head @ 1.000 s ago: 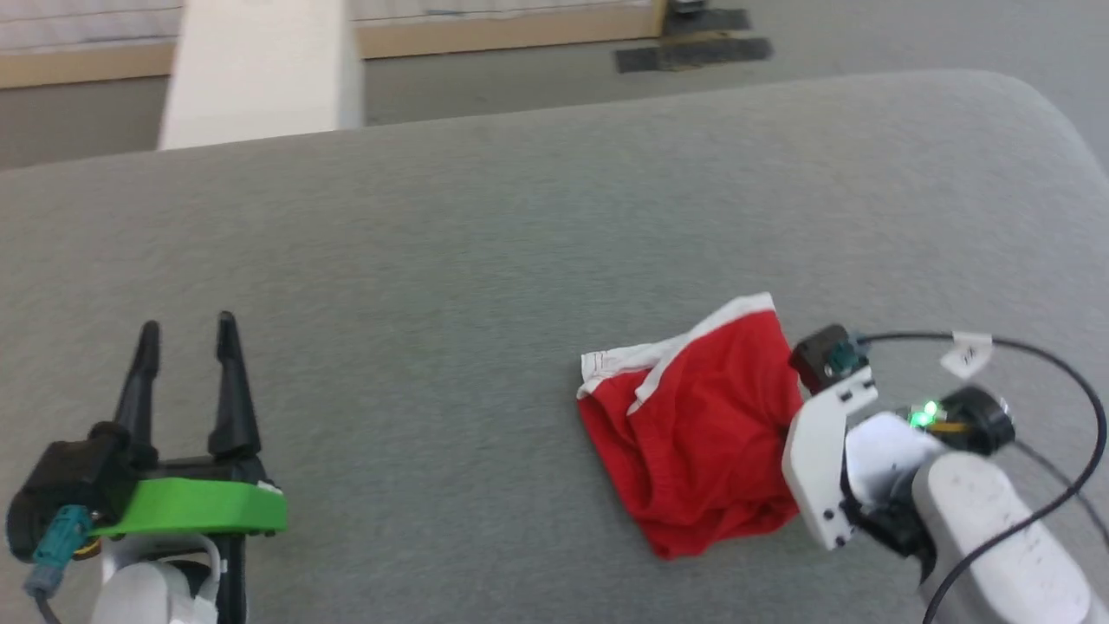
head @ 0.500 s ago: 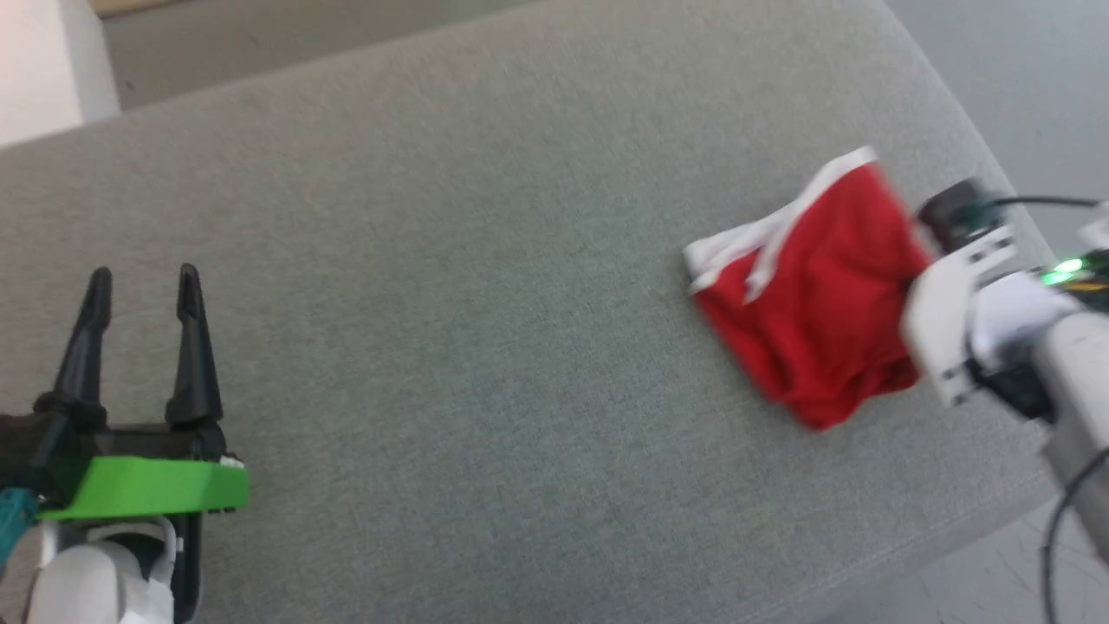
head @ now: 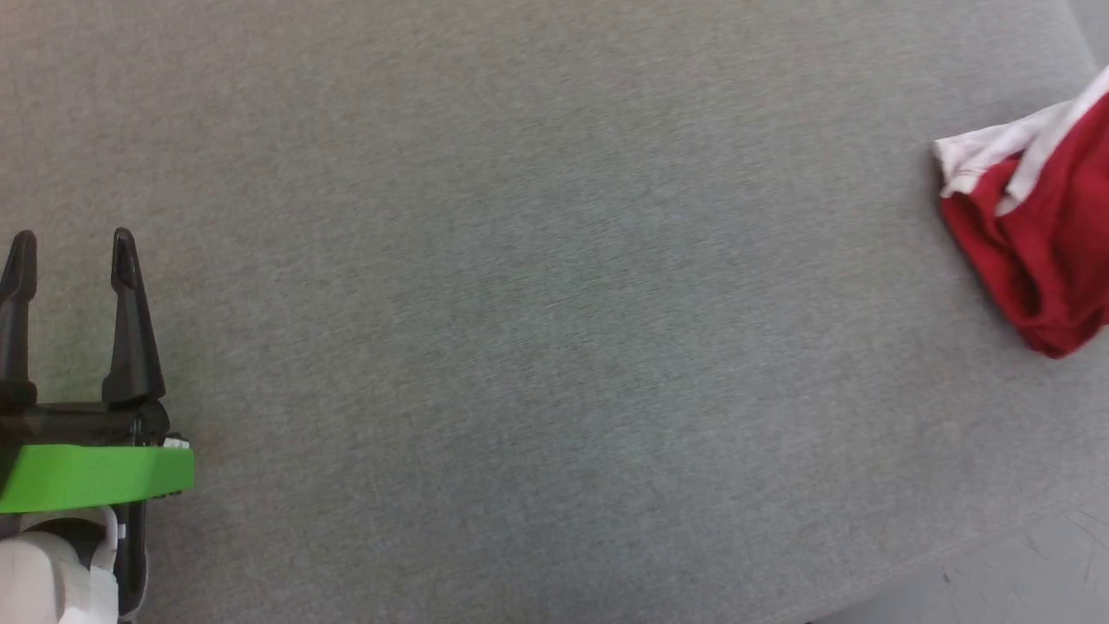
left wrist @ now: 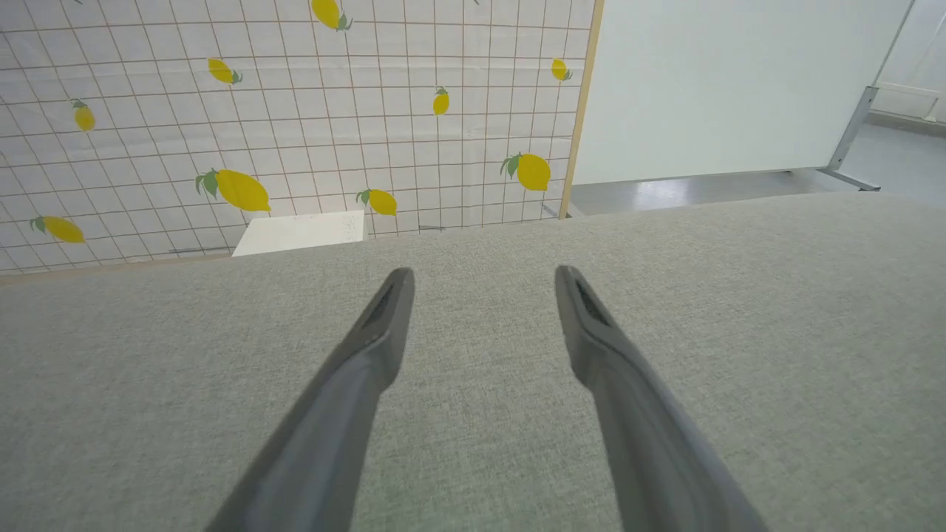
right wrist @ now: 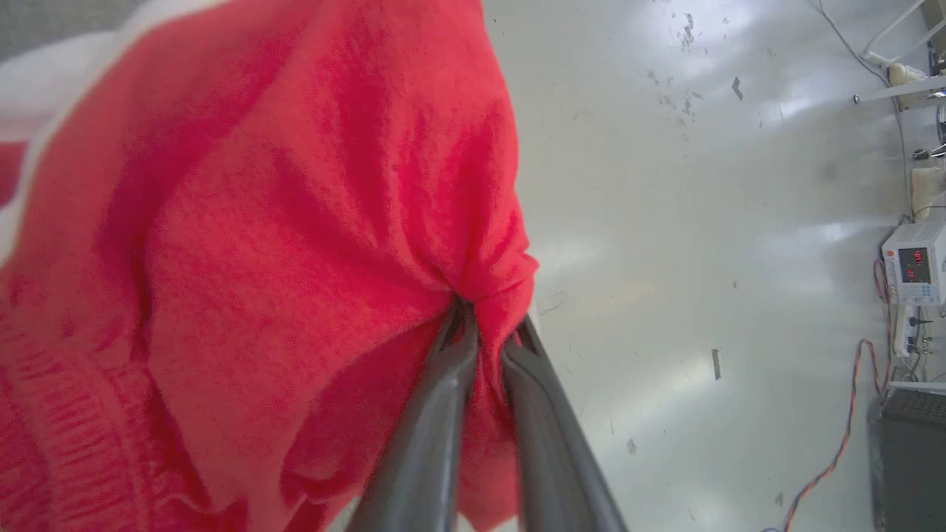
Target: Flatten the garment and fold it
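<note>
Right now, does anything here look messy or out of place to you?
Yes: the red shorts sit crumpled in a bunched heap near the right edge of the grey surface, not flat. The right hand is shut on a pinched fold, with floor behind it. The left hand is open, far from them.

Left of the garment (head: 1040, 251), the grey fabric counter (head: 554, 303) runs open and flat all the way to the left pincer (head: 73, 238), whose fingers (left wrist: 369, 355) stand wide with bare cloth between them. The garment is the lump in the way, bunched by the counter's right edge. Right of it, past the right pincer (right wrist: 491, 318) clamped into its folds, lies open floor (right wrist: 665, 222).
</note>
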Available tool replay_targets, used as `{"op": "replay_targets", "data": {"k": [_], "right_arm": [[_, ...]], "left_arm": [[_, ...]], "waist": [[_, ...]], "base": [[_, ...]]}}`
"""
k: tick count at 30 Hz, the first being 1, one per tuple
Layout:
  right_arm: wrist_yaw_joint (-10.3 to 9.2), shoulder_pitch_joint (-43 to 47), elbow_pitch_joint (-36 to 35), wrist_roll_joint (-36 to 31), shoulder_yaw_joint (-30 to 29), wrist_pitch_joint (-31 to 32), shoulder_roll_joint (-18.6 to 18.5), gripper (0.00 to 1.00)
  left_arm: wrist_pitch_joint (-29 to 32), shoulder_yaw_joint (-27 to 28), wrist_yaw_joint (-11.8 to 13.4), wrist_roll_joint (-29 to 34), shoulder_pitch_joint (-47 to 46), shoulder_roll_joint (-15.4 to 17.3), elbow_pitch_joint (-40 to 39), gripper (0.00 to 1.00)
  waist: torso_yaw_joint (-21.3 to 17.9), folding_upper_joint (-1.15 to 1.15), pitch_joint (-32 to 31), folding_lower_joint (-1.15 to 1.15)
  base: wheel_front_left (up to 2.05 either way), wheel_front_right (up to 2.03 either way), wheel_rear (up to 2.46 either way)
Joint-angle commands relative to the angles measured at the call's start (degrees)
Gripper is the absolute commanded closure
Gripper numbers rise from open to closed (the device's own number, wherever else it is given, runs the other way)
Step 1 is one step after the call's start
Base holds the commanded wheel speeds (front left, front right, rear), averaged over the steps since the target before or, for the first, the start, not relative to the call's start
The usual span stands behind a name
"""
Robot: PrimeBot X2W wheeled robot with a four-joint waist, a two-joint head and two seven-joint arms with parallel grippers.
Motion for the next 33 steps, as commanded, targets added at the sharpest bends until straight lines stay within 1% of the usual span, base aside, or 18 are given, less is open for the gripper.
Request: {"op": "replay_targets", "data": {"k": [1, 5, 7, 9, 12, 16, 18, 19, 21, 23, 25, 27, 31, 33], "right_arm": [[-0.11, -0.6, -0.3, -2.0, -2.0, -0.5, 1.0, 0.00], [-0.11, 0.1, -2.5, -6.1, -7.4, -0.3, 3.6, 0.00], [-0.11, 0.1, -4.3, -6.9, -9.7, 0.1, 4.8, 0.00], [-0.11, -0.5, -7.6, -6.5, -11.7, -1.8, 6.3, 0.00], [-0.11, -0.9, -13.9, -5.0, -12.6, -6.4, 8.2, 0.00], [-0.11, -0.2, -22.1, -2.1, -11.2, -12.0, 11.3, 0.00], [-0.11, 0.5, -26.3, -0.4, -10.5, -15.0, 13.8, 0.00], [-0.11, 1.1, -28.2, 1.1, -10.1, -16.7, 15.7, 0.00], [-0.11, 2.5, -31.4, 3.7, -9.2, -19.8, 19.4, 0.00], [-0.11, 4.8, -33.7, 4.6, -7.3, -22.6, 22.2, 0.00], [-0.11, 7.5, -35.0, 5.6, -4.9, -25.0, 24.4, 0.00], [-0.11, 9.9, -35.9, 5.6, -3.0, -27.9, 25.8, 0.00], [-0.11, 14.2, -35.1, 6.4, -0.6, -33.9, 26.8, 0.00], [-0.11, 16.3, -33.2, 10.5, 0.8, -37.3, 26.9, 0.00]], "left_arm": [[0.1, 0.3, 0.2, -0.2, -0.7, 0.6, -0.2, 0.00], [-0.2, 0.1, 0.4, -0.3, -0.5, 0.5, 0.6, 0.00], [-0.6, -0.3, 0.5, -0.4, -0.6, 0.1, 1.2, 0.00], [-1.1, -0.8, 0.6, -0.4, -0.7, -0.4, 2.1, 0.00], [-2.2, -1.4, 0.9, -0.4, -0.9, -1.4, 3.6, 0.00], [-3.4, -2.0, 1.4, -0.4, -1.0, -2.8, 6.1, 0.00], [-3.9, -2.1, 1.8, -0.4, -1.0, -3.4, 7.0, 0.00], [-4.1, -2.2, 1.9, -0.4, -1.0, -3.8, 7.6, 0.00], [-4.3, -2.3, 2.1, -0.4, -1.0, -4.4, 8.5, 0.00], [-4.5, -2.4, 2.4, -0.4, -0.9, -4.9, 9.4, 0.00], [-4.6, -2.4, 2.9, -0.3, -1.0, -5.5, 9.8, 0.00], [-4.7, -2.5, 3.2, -0.4, -1.2, -6.1, 10.2, 0.00], [-4.8, -3.3, 3.8, -0.1, -1.7, -7.1, 12.0, 0.00], [-4.8, -3.7, 4.2, 0.2, -2.1, -7.5, 12.9, 0.00]], "waist": [[1.3, 0.00, 1.2, -0.02], [1.6, 0.00, 0.2, -0.02], [1.9, 0.00, -1.0, -0.02], [2.5, 0.00, -2.7, -0.02], [3.6, 0.00, -5.6, -0.02], [5.4, 0.00, -10.1, -0.02], [6.3, 0.00, -12.1, -0.02], [6.9, 0.00, -13.4, -0.02], [7.9, 0.00, -15.2, -0.02], [8.9, 0.00, -16.8, -0.02], [9.9, 0.00, -18.1, -0.02], [10.9, 0.00, -18.9, -0.02], [13.4, 0.00, -20.6, -0.02], [14.5, 0.00, -21.2, -0.02]], "base": [[0.00, 0.00, 0.00], [0.00, 0.00, 0.00], [0.00, 0.00, 0.00], [0.00, 0.00, 0.00], [0.00, 0.00, 0.00], [0.00, 0.00, 0.00], [0.00, 0.00, 0.00], [0.00, 0.00, 0.00], [0.00, 0.00, 0.00], [0.00, 0.00, 0.00], [0.00, 0.00, 0.00], [0.00, 0.00, 0.00], [0.00, 0.00, 0.00], [0.00, 0.00, 0.00]]}}
